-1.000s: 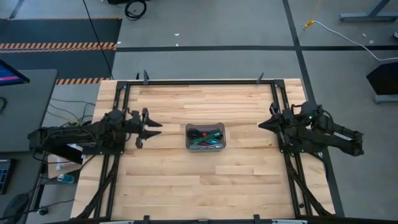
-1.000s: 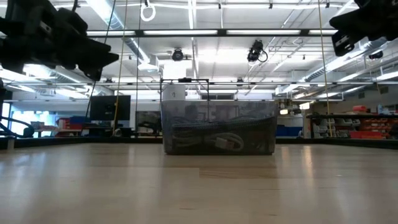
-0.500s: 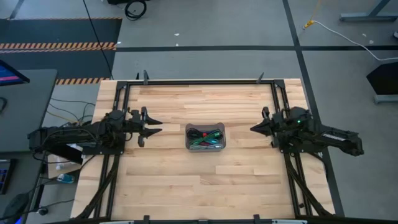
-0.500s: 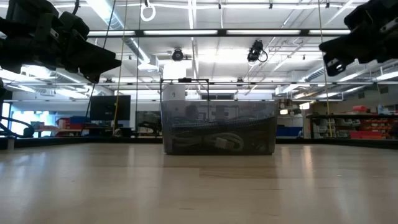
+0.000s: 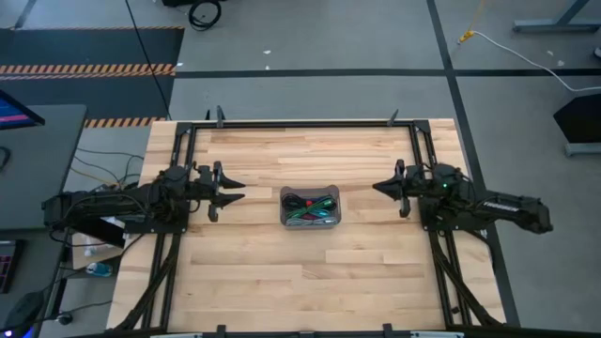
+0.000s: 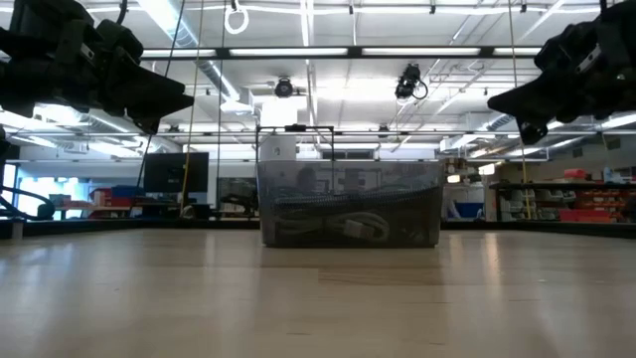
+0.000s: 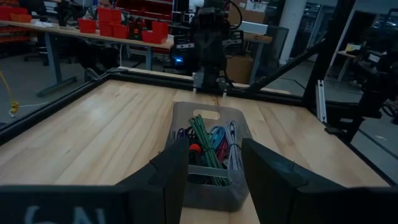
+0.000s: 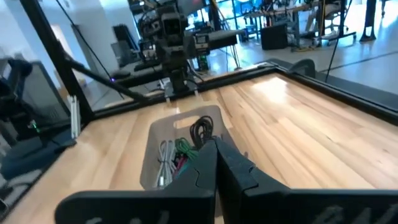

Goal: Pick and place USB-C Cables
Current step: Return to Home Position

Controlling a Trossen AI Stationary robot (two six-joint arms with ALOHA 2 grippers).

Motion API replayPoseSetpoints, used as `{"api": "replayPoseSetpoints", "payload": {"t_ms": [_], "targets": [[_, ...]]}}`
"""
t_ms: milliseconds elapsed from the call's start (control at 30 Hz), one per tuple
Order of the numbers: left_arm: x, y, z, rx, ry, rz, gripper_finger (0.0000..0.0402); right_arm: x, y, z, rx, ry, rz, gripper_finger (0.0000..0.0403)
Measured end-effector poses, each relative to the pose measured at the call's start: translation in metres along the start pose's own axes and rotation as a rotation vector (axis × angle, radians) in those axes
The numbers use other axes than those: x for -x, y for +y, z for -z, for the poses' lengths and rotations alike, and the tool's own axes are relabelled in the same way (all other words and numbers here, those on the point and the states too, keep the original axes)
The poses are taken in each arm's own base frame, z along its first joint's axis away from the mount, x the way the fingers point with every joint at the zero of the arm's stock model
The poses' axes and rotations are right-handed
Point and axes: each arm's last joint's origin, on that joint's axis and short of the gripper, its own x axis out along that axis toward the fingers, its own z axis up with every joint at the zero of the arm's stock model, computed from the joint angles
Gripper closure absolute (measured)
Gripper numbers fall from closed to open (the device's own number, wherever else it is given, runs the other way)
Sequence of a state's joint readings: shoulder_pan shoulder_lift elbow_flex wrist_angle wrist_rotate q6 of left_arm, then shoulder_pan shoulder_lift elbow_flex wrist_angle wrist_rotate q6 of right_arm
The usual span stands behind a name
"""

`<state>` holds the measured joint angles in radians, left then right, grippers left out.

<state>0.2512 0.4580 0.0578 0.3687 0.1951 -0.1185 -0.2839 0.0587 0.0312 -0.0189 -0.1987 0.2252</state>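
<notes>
- A robotics lab in an industrial hall.
- The grey concrete floor (image 5: 310,47) carries black tape lines (image 5: 376,72) and orange-and-black hazard stripes (image 5: 89,69).
- The high open ceiling has long strip lights (image 6: 308,52), and a camera (image 6: 409,82) hangs from it.
- A butcher-block table (image 5: 300,272) sits inside a black metal frame (image 5: 300,123), with 2 robot arms at its left (image 5: 103,205) and right (image 5: 498,202).
- Far behind stand a workbench (image 7: 68,30) with red storage bins (image 7: 111,14); a monitor (image 5: 17,105) sits left of the table.
</notes>
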Motion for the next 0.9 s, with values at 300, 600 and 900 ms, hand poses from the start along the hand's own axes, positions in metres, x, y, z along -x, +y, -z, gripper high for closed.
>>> {"api": "replayPoseSetpoints", "payload": {"t_ms": [300, 600, 900], "targets": [[0.0, 0.0, 0.0, -0.007, 0.0, 0.0, 0.0246, -0.0018, -0.0012, 0.0022, 0.079, 0.024, 0.024, 0.0395], [0.0, 0.0, 0.0, 0.001, 0.0, 0.0, 0.0246, -0.0018, -0.0012, 0.0021, 0.085, 0.023, 0.024, 0.0395], [0.0, 0.0, 0.0, 0.001, 0.0, 0.0, 0.0246, -0.0018, -0.0012, 0.0021, 0.085, 0.023, 0.024, 0.0395]]}}
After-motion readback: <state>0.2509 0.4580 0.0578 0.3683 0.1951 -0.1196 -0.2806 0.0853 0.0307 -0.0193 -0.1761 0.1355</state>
